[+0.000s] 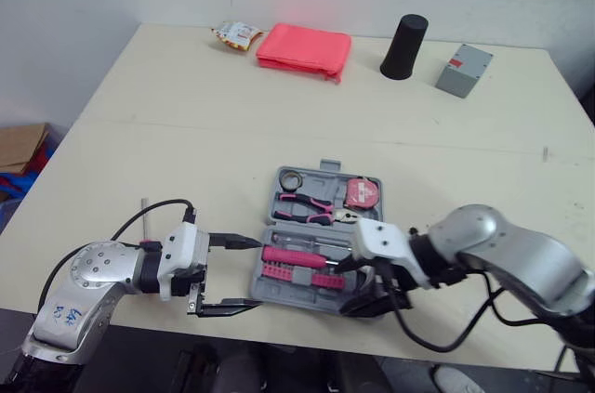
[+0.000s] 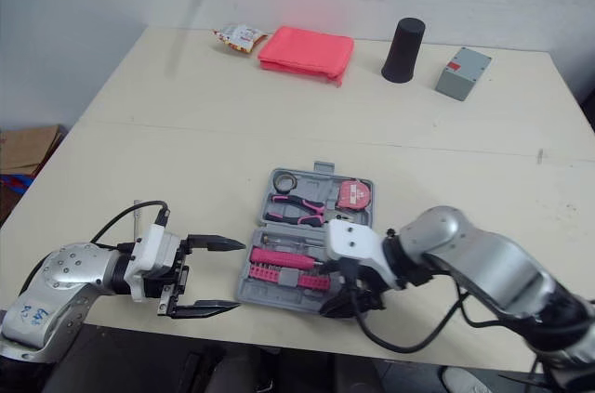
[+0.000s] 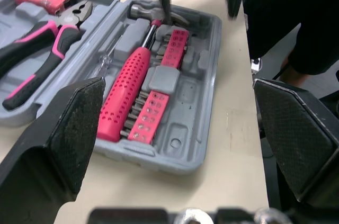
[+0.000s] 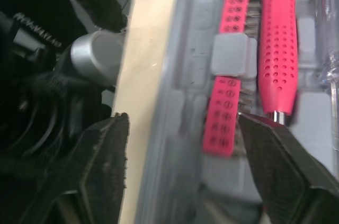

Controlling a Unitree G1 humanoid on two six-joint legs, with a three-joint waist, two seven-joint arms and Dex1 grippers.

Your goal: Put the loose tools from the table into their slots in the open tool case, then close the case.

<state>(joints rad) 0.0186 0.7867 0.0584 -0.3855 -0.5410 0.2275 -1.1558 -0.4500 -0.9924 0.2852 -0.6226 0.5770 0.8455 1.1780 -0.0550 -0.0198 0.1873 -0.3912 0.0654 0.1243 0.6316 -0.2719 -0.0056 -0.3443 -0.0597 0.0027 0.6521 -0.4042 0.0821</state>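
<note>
Noted tool case (image 1: 288, 296) lying open flat on the desk (image 1: 186, 133), close to the near edge, both halves face up. Counted in the far half pliers (image 1: 302, 210) and tape measure (image 1: 362, 192); in the near half a pink-handled hammer (image 1: 293, 255) with pink bit strips (image 1: 297, 274) alongside. Read all as seated in moulded slots, as far as can be made out.

Found left jaws spread wide and empty, hovering just beside the case's left end, level with the near half. Found right jaws likewise parted, holding nothing, at the near right corner; in the right wrist view, one finger (image 4: 100, 166) outside the front rim, the other (image 4: 286, 166) over the tray beside the bit strips.

Logged at the far end of the desk, well apart from the case: pink pouch (image 1: 304, 49), black cup (image 1: 404, 45), grey box (image 1: 463, 70), small packet (image 1: 237, 34). Taken as no part of the kit.

Judged loading not done, a tool with a metal shaft still loose on the desk behind the left arm. Needed next: putting that tool into its slot, then catching one half by its outer rim, swinging it up and over the other about the middle hinge, then pressing down to latch. Worth steadying with left jaws against sliding toward the edge instead of folding. Cannot tell which half serves as lid.
</note>
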